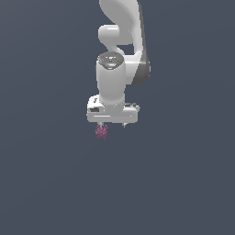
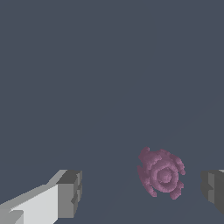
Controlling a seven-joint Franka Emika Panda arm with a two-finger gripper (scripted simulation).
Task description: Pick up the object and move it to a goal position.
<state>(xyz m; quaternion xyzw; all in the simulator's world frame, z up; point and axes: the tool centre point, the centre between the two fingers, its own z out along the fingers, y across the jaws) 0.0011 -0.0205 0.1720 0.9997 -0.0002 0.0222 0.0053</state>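
A: Where was the small bumpy magenta-purple raspberry-like lump (image 1: 102, 132)?

B: In the exterior view it sat just below the white robot gripper (image 1: 112, 124), under the finger on that view's left. Whether it lay on the flat dark grey-blue surface (image 1: 46, 183) could not be told; no shadow or edge showed there.

A: Did it have a long axis? Which way did it point?

B: It was roundish, so hardly any long axis. In the exterior view it looked slightly taller than wide. In the wrist view the lump (image 2: 161, 173) showed concentric rings of bumps around a small centre, and that ringed end faced the camera, so its axis ran roughly toward the wrist.

A: How far open was the gripper (image 2: 142, 190)?

B: Spread wide. In the wrist view the 2 grey-tipped fingers stood well apart: 1 grey pad (image 2: 70, 192) on a white finger at one side, the other pad (image 2: 213, 189) cut by the picture's edge at the other side. The gap was more than twice the lump's width.

A: Was it holding or touching the lump?

B: It held nothing. In the wrist view the lump lay between the 2 pads, much nearer the cut-off one, with dark surface showing on both sides of it, so neither pad touched it.

A: And the arm?

B: The white Panda arm (image 1: 119, 50) came down from the top of the exterior view, its wrist upright and the fingers pointing down.
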